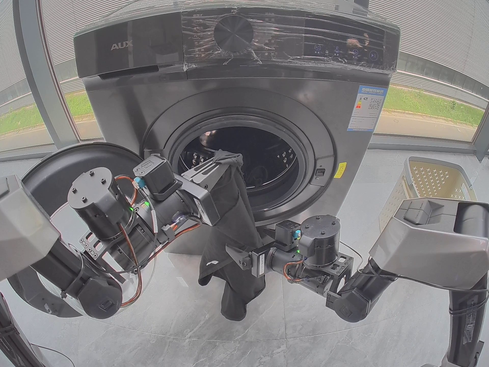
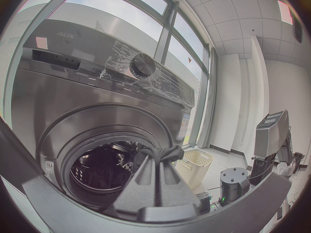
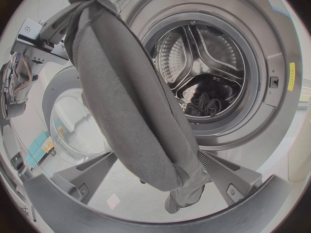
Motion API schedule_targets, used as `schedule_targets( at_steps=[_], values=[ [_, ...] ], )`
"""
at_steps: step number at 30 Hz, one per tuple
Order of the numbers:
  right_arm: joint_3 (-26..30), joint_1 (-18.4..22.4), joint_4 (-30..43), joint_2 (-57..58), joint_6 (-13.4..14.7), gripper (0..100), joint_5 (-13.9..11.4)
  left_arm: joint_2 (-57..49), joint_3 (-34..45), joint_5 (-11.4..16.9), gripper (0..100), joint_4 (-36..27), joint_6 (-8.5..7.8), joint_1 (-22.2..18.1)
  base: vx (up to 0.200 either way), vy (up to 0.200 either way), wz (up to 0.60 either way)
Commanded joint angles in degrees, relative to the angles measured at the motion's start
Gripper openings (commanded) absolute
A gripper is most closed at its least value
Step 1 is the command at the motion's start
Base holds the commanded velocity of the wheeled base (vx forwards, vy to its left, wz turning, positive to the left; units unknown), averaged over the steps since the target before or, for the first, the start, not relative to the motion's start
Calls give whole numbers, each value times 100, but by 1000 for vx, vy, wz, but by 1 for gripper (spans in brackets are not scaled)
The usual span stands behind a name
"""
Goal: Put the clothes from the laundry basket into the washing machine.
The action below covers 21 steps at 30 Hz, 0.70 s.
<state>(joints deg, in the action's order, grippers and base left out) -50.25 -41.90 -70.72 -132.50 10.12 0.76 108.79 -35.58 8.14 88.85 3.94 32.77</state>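
Head view: washing machine (image 1: pixel 122 105), blue label (image 1: pixel 368 107)

Matt cloth garment (image 1: pixel 232 220); satin-sheen metal washing machine (image 1: pixel 127 108); plastic laundry basket (image 1: pixel 438 179).

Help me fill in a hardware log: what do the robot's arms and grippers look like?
Both arms are dark grey and black: cylindrical joint housings with flat screwed caps, plus angular light-grey shells. Orange cables loop along the wrists beside green lights. The left gripper and right gripper carry black, wedge-shaped fingers.
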Motion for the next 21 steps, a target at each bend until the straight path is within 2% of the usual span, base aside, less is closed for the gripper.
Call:
schedule_targets(
  at_steps=[1,2,8,15,21],
  values=[
    [-38,-20,-12,-74,8,100,4,11,-1,3,0,1,2,-7,0,0,0],
    [-38,-29,-21,-74,8,0,4,11,-1,3,0,1,2,-7,0,0,0],
    [-38,-46,-100,-48,8,0,4,28,-1,3,0,1,46,-7,0,0,0],
    [42,-64,-188,49,17,0,4,63,-28,-6,0,1,239,-16,0,0,0],
    [235,-134,-302,198,60,0,-14,72,-28,-15,0,1,239,-25,0,0,0]
  ],
)
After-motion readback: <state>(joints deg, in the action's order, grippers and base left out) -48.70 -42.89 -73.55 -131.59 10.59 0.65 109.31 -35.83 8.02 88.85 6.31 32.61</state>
